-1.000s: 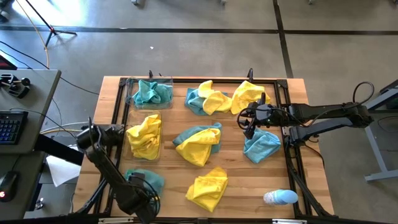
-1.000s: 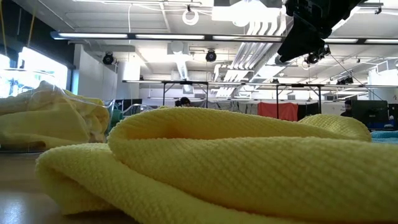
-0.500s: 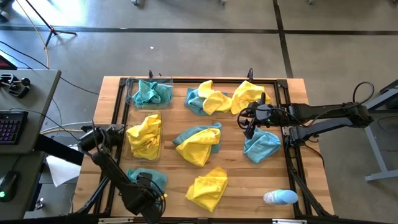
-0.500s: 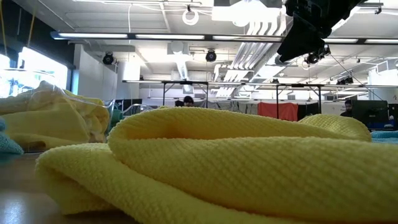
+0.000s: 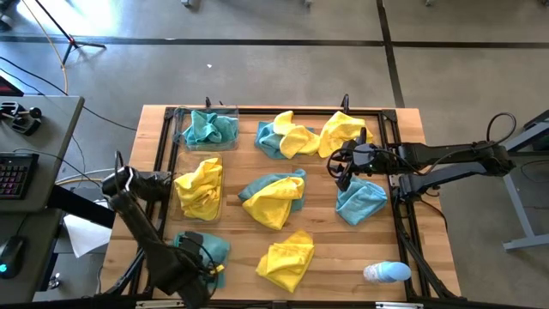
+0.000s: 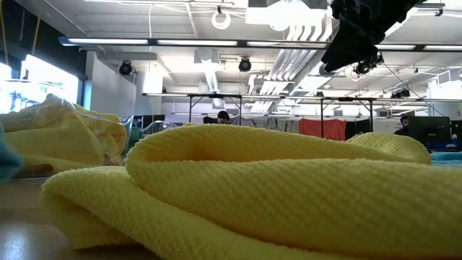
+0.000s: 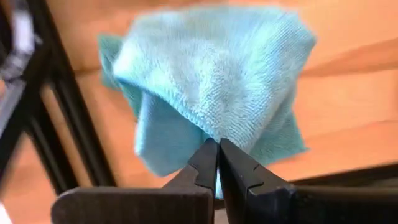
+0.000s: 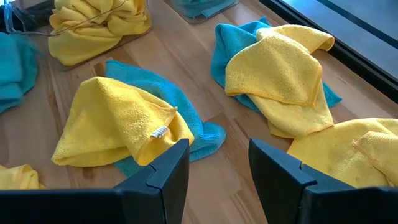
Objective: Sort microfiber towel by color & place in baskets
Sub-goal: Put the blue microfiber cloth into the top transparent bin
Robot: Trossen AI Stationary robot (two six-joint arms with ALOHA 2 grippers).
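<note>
Left gripper (image 7: 217, 163): clenched on a fold of a teal towel (image 7: 211, 81), which hangs from the fingertips over the counter's (image 5: 334, 257) near left corner, beside the black frame rail (image 7: 68, 130). Pinching one fold probably lets the cloth lift clear for carrying. Judged destination: the far basket (image 5: 206, 127), holding teal; the basket (image 5: 199, 187) just nearer holds yellow. Right gripper (image 8: 214, 168): spread, empty, hovering by unsorted towels (image 8: 280, 68).
</note>
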